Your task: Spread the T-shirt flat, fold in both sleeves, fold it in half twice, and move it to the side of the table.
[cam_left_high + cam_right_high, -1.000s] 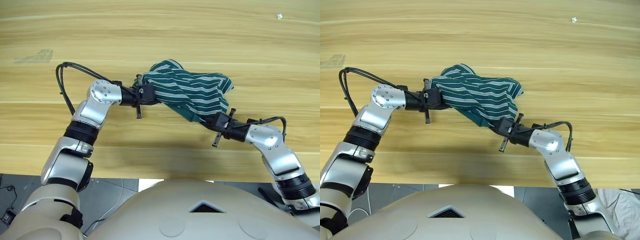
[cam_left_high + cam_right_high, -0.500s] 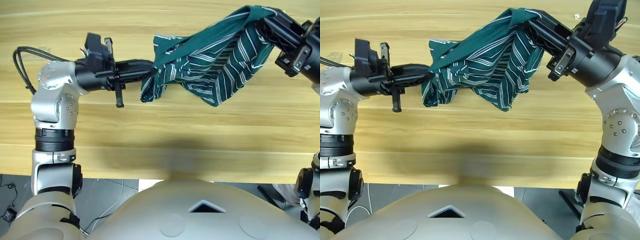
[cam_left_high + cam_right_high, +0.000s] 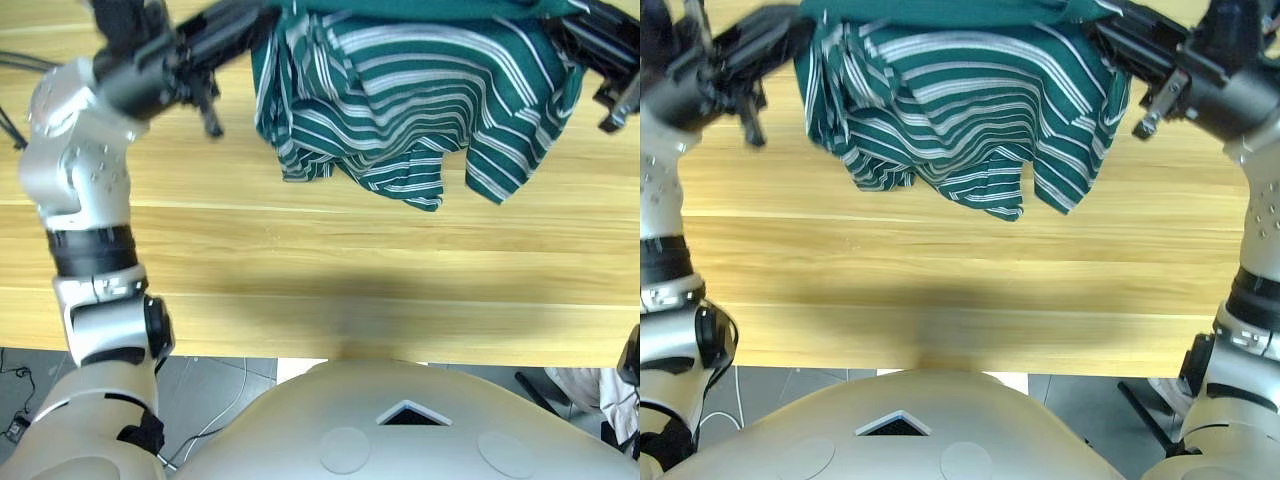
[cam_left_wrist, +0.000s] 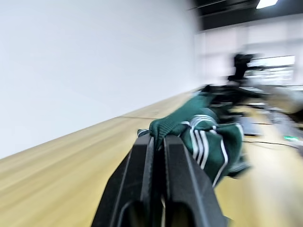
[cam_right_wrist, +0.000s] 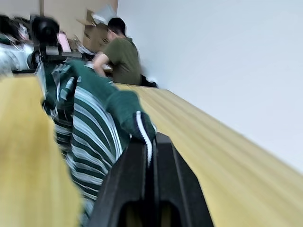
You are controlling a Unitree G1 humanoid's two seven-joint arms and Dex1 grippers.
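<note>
The green T-shirt (image 3: 400, 100) with white stripes hangs in the air above the wooden table (image 3: 300, 260), stretched between both grippers. Its lower folds dangle bunched and uneven, clear of the tabletop. My left gripper (image 3: 255, 15) is shut on the shirt's left upper edge; in the left wrist view its fingers (image 4: 175, 156) pinch a fold of green fabric (image 4: 163, 126). Raised to about the same height, my right gripper (image 3: 1110, 35) is shut on the right upper edge, with the right wrist view showing cloth (image 5: 132, 118) clamped between its fingers (image 5: 165, 161).
The table's front edge (image 3: 300, 355) runs close to my body, with grey floor and cables (image 3: 215, 400) below it. Bare wood lies under and in front of the hanging shirt.
Both arms have risen and pulled apart, lifting the shirt from a crumpled heap on the table into a hanging spread. Both grips held throughout.
</note>
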